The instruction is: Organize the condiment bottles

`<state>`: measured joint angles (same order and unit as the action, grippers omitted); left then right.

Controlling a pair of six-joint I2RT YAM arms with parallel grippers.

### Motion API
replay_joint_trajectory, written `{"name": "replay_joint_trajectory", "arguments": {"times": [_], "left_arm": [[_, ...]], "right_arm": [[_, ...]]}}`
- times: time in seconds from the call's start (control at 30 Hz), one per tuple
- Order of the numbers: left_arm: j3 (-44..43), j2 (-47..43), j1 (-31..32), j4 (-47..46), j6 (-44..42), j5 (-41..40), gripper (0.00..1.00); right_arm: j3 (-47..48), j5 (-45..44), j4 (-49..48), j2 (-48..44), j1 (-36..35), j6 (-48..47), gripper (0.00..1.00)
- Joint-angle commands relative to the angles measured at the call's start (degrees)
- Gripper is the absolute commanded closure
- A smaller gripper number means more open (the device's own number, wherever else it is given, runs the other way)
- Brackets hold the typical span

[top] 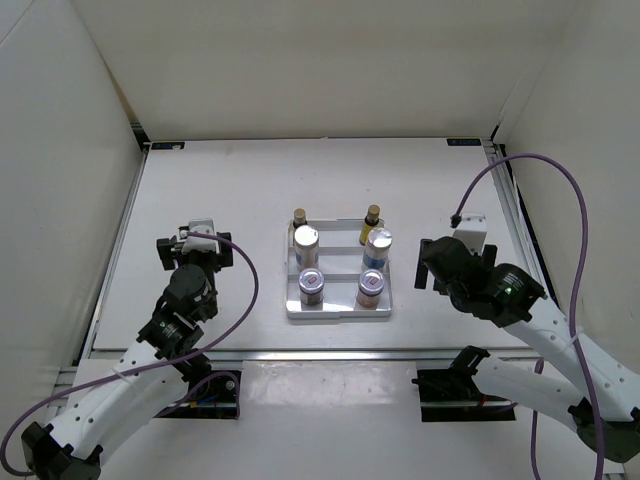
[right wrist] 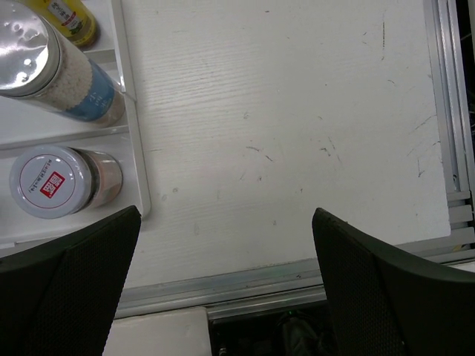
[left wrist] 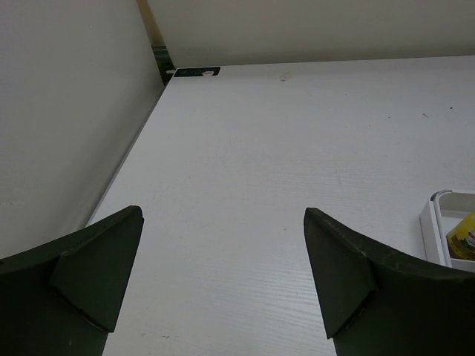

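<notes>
we reckon job looks done: six small condiment bottles (top: 312, 285) sit in white stepped rectangular tray (top: 338, 314); left and right jaws wide open, empty; risk: right arm swinging inward clips tall white silver-lidded cylinder (right wrist: 74, 85), topples it

The white counter (top: 220, 190) is carrying one white tray (top: 340, 313), which is sitting flat near its middle, slightly toward the near edge. Faint scuffs (right wrist: 256, 152) are showing on the bare surface right of the tray, and a metal rail (right wrist: 245, 280) is running along the near edge.
</notes>
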<state>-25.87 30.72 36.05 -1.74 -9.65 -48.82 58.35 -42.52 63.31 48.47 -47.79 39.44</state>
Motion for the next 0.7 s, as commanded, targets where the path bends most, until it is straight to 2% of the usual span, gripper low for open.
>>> {"name": "replay_joint_trajectory", "arguments": {"times": [0.0, 0.4, 0.67], "left_arm": [[-1.55, 0.04, -0.28, -0.55, -0.19, 0.30, 0.00], [-1.55, 3.03, -0.28, -1.87, 0.68, 0.83, 0.00], [-0.42, 1.28, -0.28, -2.47, -0.45, 1.62, 0.00]], "right_arm": [[0.80, -2.04, 0.15, -1.89, -0.20, 1.78, 0.00], [1.33, -5.38, 3.31, -2.41, -0.20, 5.03, 0.00], [3.35, -6.43, 5.95, 2.33, -0.20, 6.88, 0.00]]}}
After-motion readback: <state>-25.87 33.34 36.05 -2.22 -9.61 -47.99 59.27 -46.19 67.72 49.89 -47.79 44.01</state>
